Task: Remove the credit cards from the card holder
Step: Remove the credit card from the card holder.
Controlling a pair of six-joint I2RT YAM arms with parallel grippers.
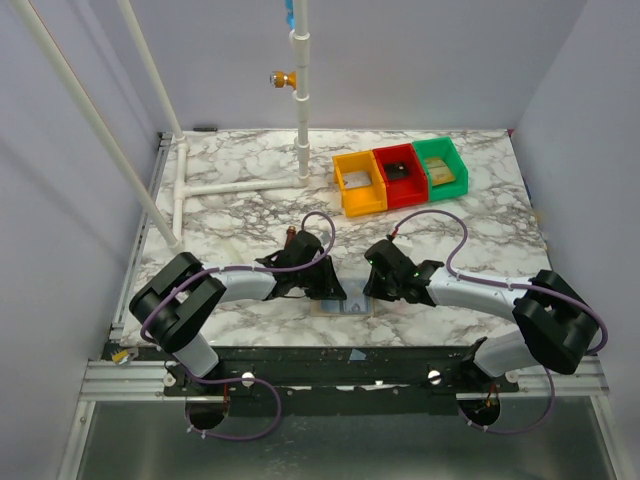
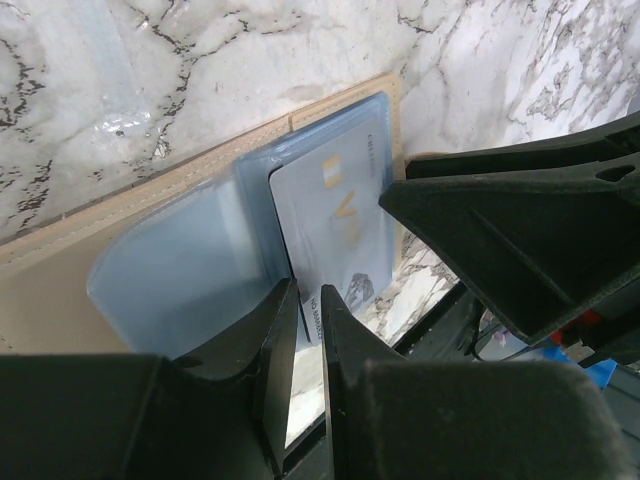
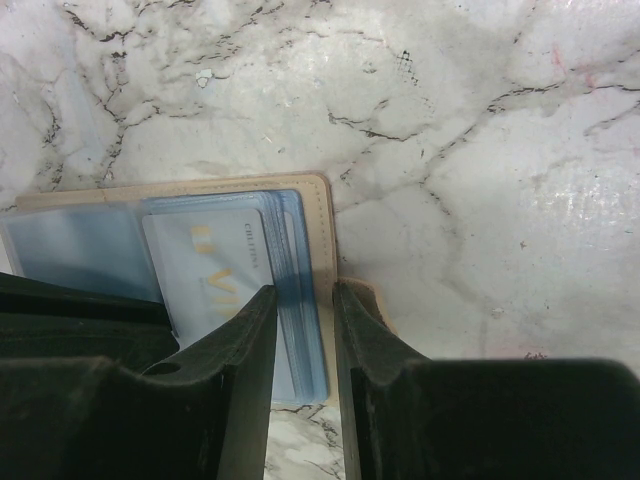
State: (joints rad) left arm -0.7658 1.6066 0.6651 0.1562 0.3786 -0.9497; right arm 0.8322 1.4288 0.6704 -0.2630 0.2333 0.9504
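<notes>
Both were clamped: left pincer (image 2: 308, 330) on the credit card (image 2: 335, 220), right pincer (image 3: 305, 340) on the card holder (image 3: 322, 215), which lay open on the worktop (image 3: 450, 150) between them. I figured the clear sleeve (image 2: 170, 270) might drag out with the card.

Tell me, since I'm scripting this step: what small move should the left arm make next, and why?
Probably draw the left gripper back, sliding the credit card out of its clear pocket. Its jaws look pinched on the card's near edge, and the right gripper clamps the sleeves of the card holder, so that should stay put.
</notes>
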